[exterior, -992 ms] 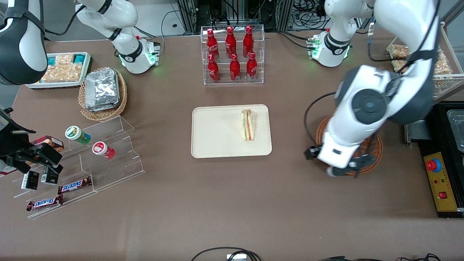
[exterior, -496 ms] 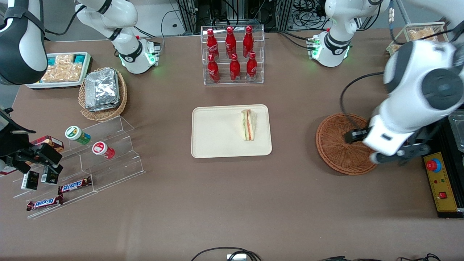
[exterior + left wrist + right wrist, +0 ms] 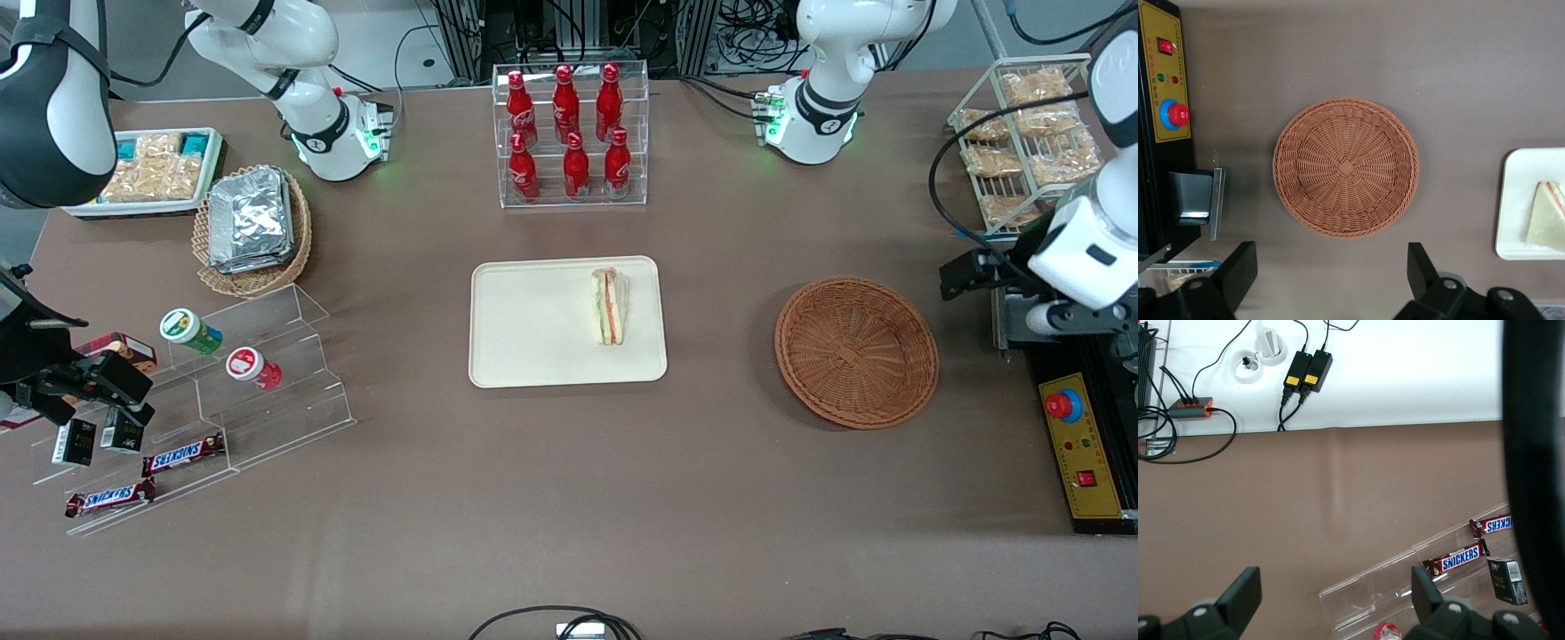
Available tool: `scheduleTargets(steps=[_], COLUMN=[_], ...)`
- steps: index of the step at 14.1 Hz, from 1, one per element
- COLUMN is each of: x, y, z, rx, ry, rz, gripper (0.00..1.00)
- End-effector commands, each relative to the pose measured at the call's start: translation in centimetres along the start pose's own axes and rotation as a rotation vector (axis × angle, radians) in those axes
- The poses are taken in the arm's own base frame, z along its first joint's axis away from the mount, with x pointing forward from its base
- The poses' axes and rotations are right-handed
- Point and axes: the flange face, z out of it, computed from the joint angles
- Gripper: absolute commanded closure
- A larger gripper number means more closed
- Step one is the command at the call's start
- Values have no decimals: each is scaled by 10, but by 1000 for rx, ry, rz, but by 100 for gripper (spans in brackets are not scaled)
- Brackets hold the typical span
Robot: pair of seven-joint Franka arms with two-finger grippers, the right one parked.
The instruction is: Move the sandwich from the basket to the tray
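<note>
Gripper (image 3: pixel 1331 280) withdrawn; sandwich (image 3: pixel 608 307) tip camera-ward.

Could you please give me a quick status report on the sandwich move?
Gripper open, empty, high above the basket. Sandwich lying on the tray. Basket empty. Nothing in the way.

The basket (image 3: pixel 856 352) is reddish-brown wicker, its weave radiating from a small centre square. The tray (image 3: pixel 533 324) is plain cream-beige; the sandwich (image 3: pixel 609 306) on it is pale bread with orange-red and green stripes. The gripper (image 3: pixel 1328 283) is black — over a dull brown table (image 3: pixel 569 498).
</note>
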Motion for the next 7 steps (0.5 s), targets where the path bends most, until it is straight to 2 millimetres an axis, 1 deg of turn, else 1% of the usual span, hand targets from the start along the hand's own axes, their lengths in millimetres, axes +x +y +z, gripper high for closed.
scheduleTargets(steps=[1,4,7], x=[-19,-31,-31], y=[-3,-1,2], z=[-4,-12,-13], rx=[-7,-1,-2], ry=[0,11,12], rz=[70,131,139], gripper=[1,1,1])
